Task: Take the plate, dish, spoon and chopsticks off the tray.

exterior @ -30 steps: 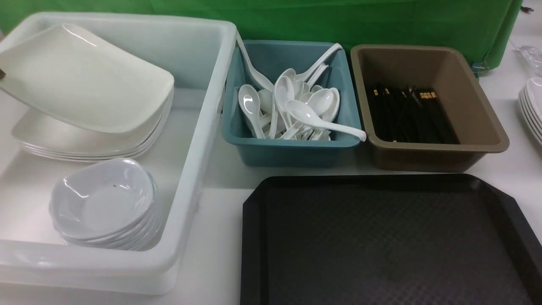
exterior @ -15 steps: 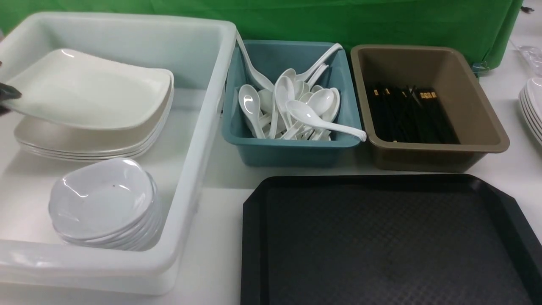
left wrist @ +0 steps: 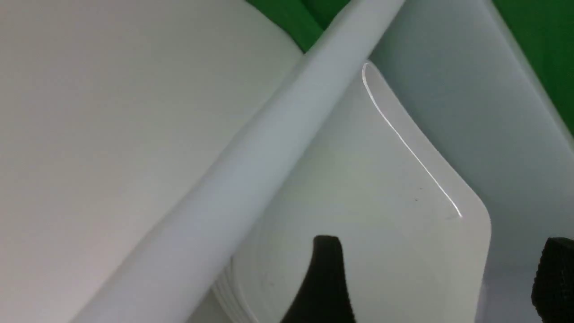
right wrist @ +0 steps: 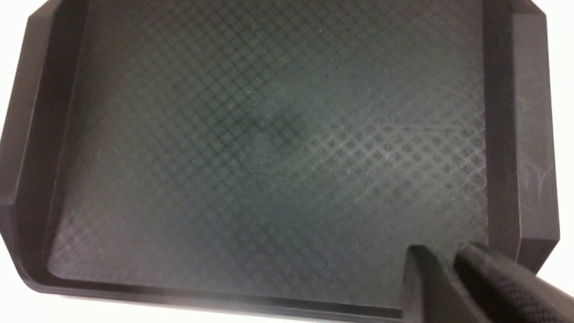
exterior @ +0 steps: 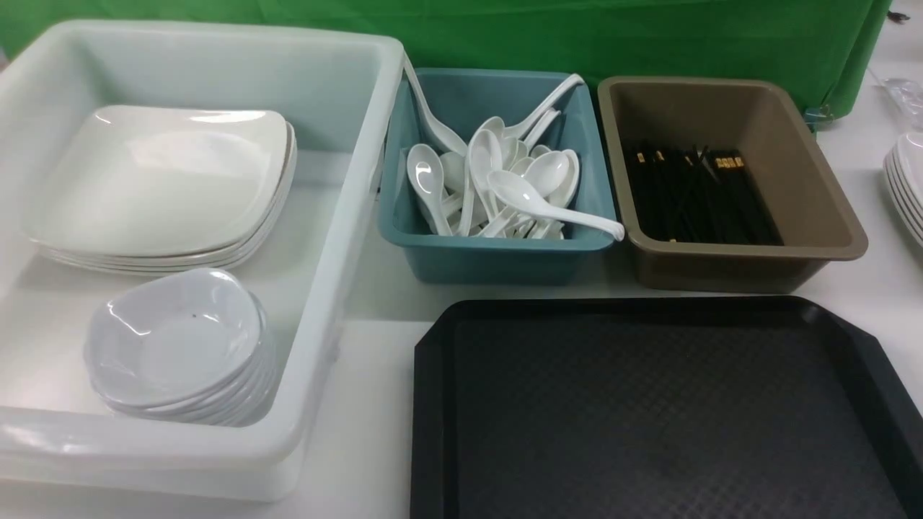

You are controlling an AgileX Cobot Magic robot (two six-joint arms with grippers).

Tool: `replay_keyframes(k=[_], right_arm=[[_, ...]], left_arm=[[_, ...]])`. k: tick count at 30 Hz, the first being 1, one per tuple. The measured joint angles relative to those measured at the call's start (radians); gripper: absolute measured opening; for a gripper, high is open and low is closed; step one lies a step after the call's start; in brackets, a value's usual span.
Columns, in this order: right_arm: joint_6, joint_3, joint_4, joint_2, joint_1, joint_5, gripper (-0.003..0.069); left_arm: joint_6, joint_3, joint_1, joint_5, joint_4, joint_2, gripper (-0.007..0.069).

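Observation:
The black tray [exterior: 649, 404] is bare in the front view and in the right wrist view [right wrist: 269, 134]. The large white plate [exterior: 159, 173] lies flat on top of a plate stack inside the white bin [exterior: 346, 216]. It also shows in the left wrist view [left wrist: 367, 179]. My left gripper [left wrist: 441, 273] is open and empty just above the plate's near edge. My right gripper [right wrist: 444, 264] is partly open and empty over a corner of the tray. Small dishes [exterior: 173, 339] are stacked in the white bin. Spoons [exterior: 505, 187] fill the teal bin. Black chopsticks [exterior: 692, 194] lie in the brown bin.
The teal bin [exterior: 497, 249] and the brown bin [exterior: 750, 249] stand side by side behind the tray. The white bin's rim [left wrist: 269, 157] runs close by my left gripper. Another stack of white plates [exterior: 905, 184] sits at the far right edge. Neither arm shows in the front view.
The plate was tilted and held at its left edge by my left gripper. It came down flat onto the stack, and the gripper let go and left the front view.

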Motion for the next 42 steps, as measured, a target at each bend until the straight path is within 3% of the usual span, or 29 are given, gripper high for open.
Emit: replay_keyframes(k=[4, 6, 7, 11, 13, 14, 16, 18, 19, 24, 34, 37, 42], right_arm=[[0.000, 0.000, 0.000, 0.000, 0.000, 0.004, 0.0123], [0.000, -0.006, 0.001, 0.000, 0.000, -0.001, 0.0123], [0.000, -0.006, 0.001, 0.000, 0.000, -0.001, 0.0123], [-0.008, -0.077, 0.024, 0.000, 0.000, -0.029, 0.0123], [-0.040, -0.125, 0.051, 0.001, 0.000, -0.052, 0.0123], [-0.098, -0.175, 0.084, 0.001, 0.000, -0.085, 0.0120], [-0.158, -0.216, 0.131, -0.003, 0.000, -0.141, 0.0087], [-0.188, -0.230, 0.150, -0.011, 0.000, -0.178, 0.0057], [-0.231, -0.235, 0.168, -0.036, 0.000, -0.244, 0.0033], [-0.368, -0.169, 0.174, -0.196, 0.000, -0.435, 0.0022], [-0.394, 0.227, 0.175, -0.699, 0.000, -0.888, 0.0022], [-0.394, 0.286, 0.175, -0.740, 0.000, -1.021, 0.0029], [-0.394, 0.298, 0.175, -0.739, 0.000, -1.075, 0.0086]], left_arm=[[0.000, 0.000, -0.002, 0.057, -0.012, -0.071, 0.0516], [0.028, 0.000, -0.029, 0.071, -0.028, -0.128, 0.0416], [0.032, 0.000, -0.029, 0.071, -0.028, -0.133, 0.0416], [0.129, 0.000, -0.186, 0.101, -0.030, -0.260, 0.0116], [0.150, 0.000, -0.243, 0.116, -0.022, -0.295, 0.0064], [0.168, 0.000, -0.332, 0.144, -0.004, -0.346, 0.0026], [0.171, 0.000, -0.440, 0.181, 0.044, -0.404, 0.0010], [0.171, 0.000, -0.469, 0.198, 0.073, -0.428, 0.0006], [0.152, 0.000, -0.556, 0.241, 0.168, -0.482, 0.0004], [-0.054, 0.025, -0.679, 0.338, 0.402, -0.626, 0.0001], [-0.161, 0.429, -0.710, 0.227, 0.553, -1.112, 0.0001], [-0.234, 0.515, -0.710, 0.211, 0.559, -1.213, 0.0001], [-0.290, 0.615, -0.710, 0.184, 0.559, -1.311, 0.0001]])
